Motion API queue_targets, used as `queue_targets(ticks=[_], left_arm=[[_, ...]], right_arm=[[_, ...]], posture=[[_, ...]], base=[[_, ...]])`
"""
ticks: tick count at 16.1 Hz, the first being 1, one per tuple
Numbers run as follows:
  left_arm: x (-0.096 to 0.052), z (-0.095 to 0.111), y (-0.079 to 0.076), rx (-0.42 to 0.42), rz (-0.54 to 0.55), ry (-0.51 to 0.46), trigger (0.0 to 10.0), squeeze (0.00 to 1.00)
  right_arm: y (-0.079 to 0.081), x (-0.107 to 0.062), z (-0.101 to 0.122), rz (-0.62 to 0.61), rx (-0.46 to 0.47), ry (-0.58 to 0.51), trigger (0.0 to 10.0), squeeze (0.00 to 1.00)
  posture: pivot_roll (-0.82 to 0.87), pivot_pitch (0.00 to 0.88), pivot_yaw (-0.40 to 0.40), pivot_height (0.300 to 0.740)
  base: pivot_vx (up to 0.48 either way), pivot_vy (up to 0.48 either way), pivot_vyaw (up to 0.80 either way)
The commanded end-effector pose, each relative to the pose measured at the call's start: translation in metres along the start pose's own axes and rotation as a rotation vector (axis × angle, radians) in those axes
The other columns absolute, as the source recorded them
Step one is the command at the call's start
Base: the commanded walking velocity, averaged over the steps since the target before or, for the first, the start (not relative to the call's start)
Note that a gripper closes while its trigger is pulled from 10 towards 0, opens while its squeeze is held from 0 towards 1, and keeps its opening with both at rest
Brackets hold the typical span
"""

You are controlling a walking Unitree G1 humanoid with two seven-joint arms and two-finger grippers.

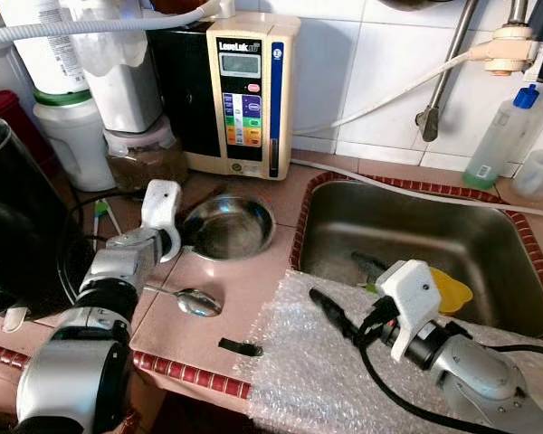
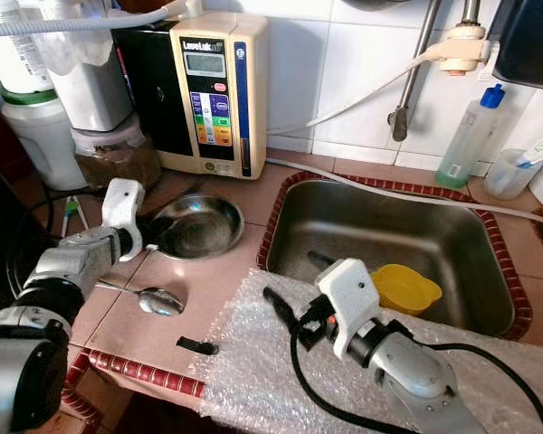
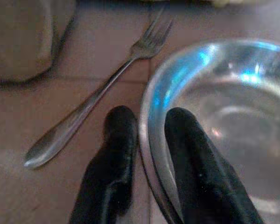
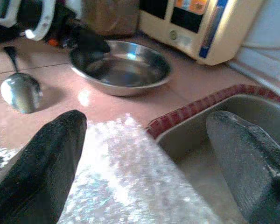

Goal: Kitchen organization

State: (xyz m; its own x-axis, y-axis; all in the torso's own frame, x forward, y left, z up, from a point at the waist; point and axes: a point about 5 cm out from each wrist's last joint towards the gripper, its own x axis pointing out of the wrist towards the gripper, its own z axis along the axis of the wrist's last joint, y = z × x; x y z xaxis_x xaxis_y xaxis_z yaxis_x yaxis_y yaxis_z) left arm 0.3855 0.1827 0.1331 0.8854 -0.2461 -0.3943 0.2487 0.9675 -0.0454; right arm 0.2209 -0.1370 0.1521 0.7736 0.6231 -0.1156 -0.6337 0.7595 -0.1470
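A steel bowl (image 1: 228,226) sits on the pink tiled counter between a water machine and the sink. My left gripper (image 3: 144,119) is shut on the bowl's near-left rim (image 3: 151,140), one black finger inside and one outside. A fork (image 3: 98,93) lies just beyond those fingers, and a spoon (image 1: 190,300) lies on the tile nearer to me. My right gripper (image 4: 144,121) hangs open over a sheet of bubble wrap (image 1: 299,362) at the sink's front-left corner, with nothing between its fingers.
The steel sink (image 1: 416,226) holds a yellow cup (image 1: 451,289). A cream water machine (image 1: 244,95), jars (image 1: 145,154) and a black appliance (image 1: 9,217) crowd the back left. A soap bottle (image 1: 498,136) stands behind the sink. A small black piece (image 1: 240,346) lies near the counter's front edge.
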Motion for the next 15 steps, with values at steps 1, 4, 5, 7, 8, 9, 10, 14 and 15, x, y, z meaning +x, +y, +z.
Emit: queue_targets(ticks=[1,4,5,7,8,9,10,14,15], left_arm=[[-0.0010,0.0063,0.0007,0.003,0.007,-0.046,0.0,0.00],[-0.0014,0.0081,0.0019,-0.006,0.012,-0.068,0.0,0.00],[-0.0016,0.0072,0.0026,0.003,0.014,-0.070,0.0,0.00],[-0.0023,0.0100,0.0035,-0.016,0.020,-0.111,0.0,0.00],[-0.0027,0.0128,0.0037,-0.018,0.018,-0.130,0.0,0.00],[-0.0029,0.0157,0.0033,-0.019,0.014,-0.147,0.0,0.00],[-0.0029,0.0162,0.0031,-0.018,0.014,-0.149,0.0,0.00],[-0.0025,0.0110,0.0022,-0.018,0.001,-0.128,0.0,0.00],[-0.0024,0.0152,0.0012,-0.023,0.005,-0.159,0.0,0.00]], right_arm=[[0.0036,-0.0007,-0.0020,0.026,0.004,0.015,10.0,0.00],[0.0068,-0.0009,-0.0045,0.035,0.030,0.026,10.0,0.00],[0.0068,-0.0006,-0.0049,0.039,0.025,0.028,10.0,0.00],[0.0053,0.0009,-0.0042,0.040,0.021,0.024,10.0,0.00],[0.0050,0.0017,-0.0037,0.042,0.019,0.022,10.0,0.00],[0.0050,0.0024,-0.0035,0.045,0.018,0.022,10.0,0.00],[0.0049,0.0025,-0.0033,0.047,0.018,0.022,10.0,0.00],[0.0054,0.0013,-0.0041,0.050,0.017,0.027,10.0,0.00],[0.0053,0.0009,-0.0040,0.050,0.017,0.027,10.0,0.00]], posture=[[0.06,0.011,0.060,0.740],[0.06,0.009,0.064,0.740],[0.06,0.007,0.065,0.740],[0.07,0.003,0.064,0.740],[0.07,0.001,0.063,0.740],[0.07,0.000,0.062,0.740],[0.07,0.000,0.061,0.740],[0.06,0.004,0.059,0.740],[0.06,0.006,0.057,0.740]], base=[[0.000,0.000,0.00],[0.000,0.000,0.00],[0.000,0.000,0.00],[0.000,0.000,0.00],[0.000,0.000,0.00],[0.000,0.000,0.00],[0.000,0.000,0.00],[0.000,0.000,0.00],[0.000,0.000,0.00]])
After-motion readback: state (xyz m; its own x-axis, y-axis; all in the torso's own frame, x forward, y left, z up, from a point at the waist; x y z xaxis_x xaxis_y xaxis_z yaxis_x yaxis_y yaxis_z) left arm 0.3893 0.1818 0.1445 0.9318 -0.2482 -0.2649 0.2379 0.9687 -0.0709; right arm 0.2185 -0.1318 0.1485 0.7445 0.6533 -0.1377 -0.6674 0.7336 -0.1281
